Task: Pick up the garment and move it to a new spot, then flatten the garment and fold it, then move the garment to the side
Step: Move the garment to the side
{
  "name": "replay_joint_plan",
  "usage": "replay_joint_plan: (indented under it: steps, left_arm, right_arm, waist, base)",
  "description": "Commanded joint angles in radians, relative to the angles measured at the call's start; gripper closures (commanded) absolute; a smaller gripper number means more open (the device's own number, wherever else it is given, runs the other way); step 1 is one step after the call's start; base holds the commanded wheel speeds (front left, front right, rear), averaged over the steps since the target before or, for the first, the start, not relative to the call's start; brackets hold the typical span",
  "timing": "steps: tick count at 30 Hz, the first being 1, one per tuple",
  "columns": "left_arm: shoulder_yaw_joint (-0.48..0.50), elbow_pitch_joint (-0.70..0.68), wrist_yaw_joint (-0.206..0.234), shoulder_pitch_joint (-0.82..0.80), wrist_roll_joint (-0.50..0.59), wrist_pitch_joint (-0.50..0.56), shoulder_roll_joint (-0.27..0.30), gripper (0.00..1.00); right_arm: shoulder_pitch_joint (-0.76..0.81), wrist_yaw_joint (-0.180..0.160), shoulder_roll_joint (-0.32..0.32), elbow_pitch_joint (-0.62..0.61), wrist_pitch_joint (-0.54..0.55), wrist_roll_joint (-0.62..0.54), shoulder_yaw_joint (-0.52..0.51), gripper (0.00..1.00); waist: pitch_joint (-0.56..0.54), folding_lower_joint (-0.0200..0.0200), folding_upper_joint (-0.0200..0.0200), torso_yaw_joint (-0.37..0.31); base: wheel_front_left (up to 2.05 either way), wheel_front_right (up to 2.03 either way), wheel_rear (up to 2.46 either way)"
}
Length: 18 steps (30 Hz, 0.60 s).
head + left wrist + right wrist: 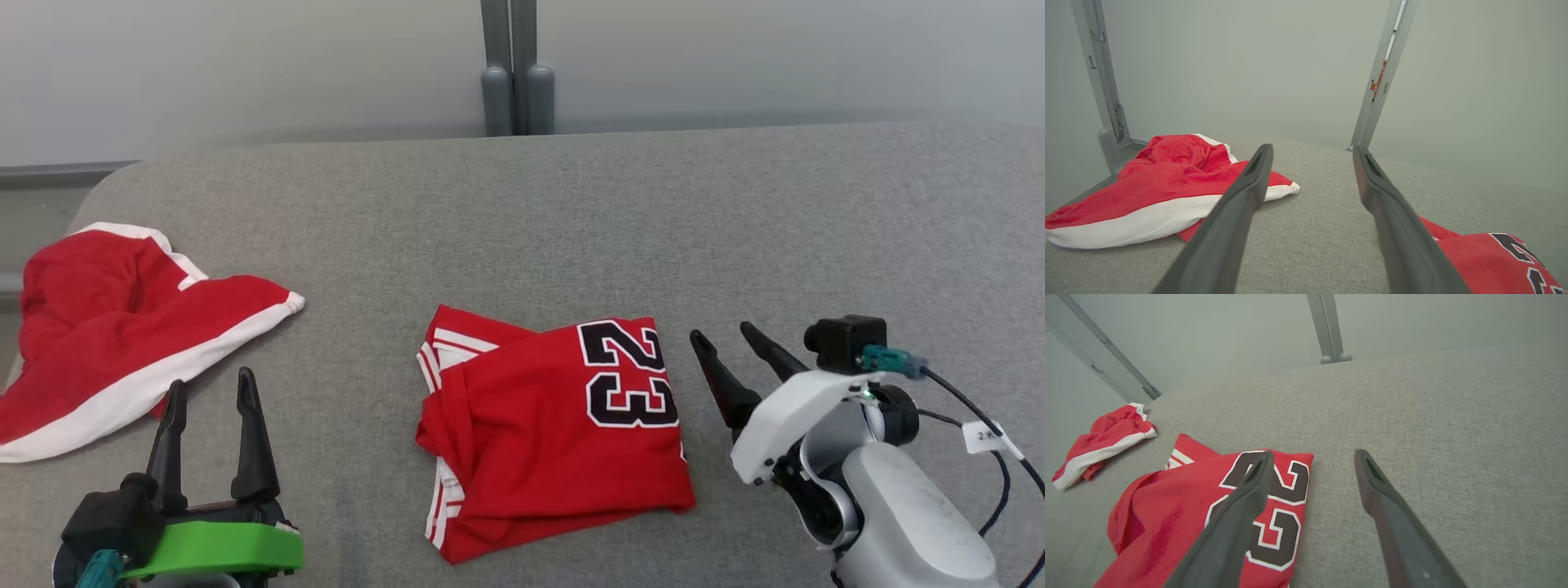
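- So, red jersey [555, 433] w/ the black 23 lies folded in the middle of the grey bench [571, 212], number side up, nothing gripping it.
- Right hand [719, 329] hovers just beside the jersey's right edge, fingers spread wide, empty, tips clear of the cloth afaict.
- Left hand [211, 378] is at the near left, fingers also spread wide & empty.
- 2nd red garment [122, 343] w/ white trim lies bunched at the bench's left edge, just beside the left hand, well apart from the jersey.
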Motion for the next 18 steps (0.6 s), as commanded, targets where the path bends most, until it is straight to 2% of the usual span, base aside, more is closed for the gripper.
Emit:
replay_joint_plan:
  steps: [1,4,11,14,18]
  left_arm:
    - [-0.001,0.003,-0.005,-0.017,0.000,-0.003,-0.004,0.00]
    - [-0.006,0.011,-0.006,-0.021,-0.003,-0.003,-0.008,0.00]
    - [-0.013,0.029,-0.013,-0.026,0.001,-0.003,-0.013,0.00]
    - [-0.010,0.028,-0.012,-0.021,0.002,-0.003,-0.014,0.00]
    - [-0.011,0.032,-0.014,-0.019,0.005,-0.003,-0.015,0.00]
  right_arm:
    - [-0.025,0.000,-0.002,0.021,0.030,0.025,0.005,0.00]
    - [-0.069,0.000,-0.006,0.073,0.111,0.056,0.037,0.00]
    - [-0.098,0.000,0.009,0.217,0.259,0.109,0.007,0.00]
    - [-0.081,0.001,0.034,0.237,0.337,0.165,0.020,0.00]
    - [-0.063,0.000,0.024,0.242,0.385,0.193,0.030,0.00]
  waist:
    - [0.013,0.0000,0.0000,0.028]
    - [0.020,0.0000,0.0000,0.056]
    - [0.020,0.0000,0.0000,0.115]
    - [0.018,0.0000,0.0000,0.128]
    - [0.021,0.0000,0.0000,0.135]
  base:
    - [0.00,0.00,0.00]
    - [0.00,0.00,0.00]
    - [0.00,0.00,0.00]
    - [0.00,0.00,0.00]
    - [0.00,0.00,0.00]
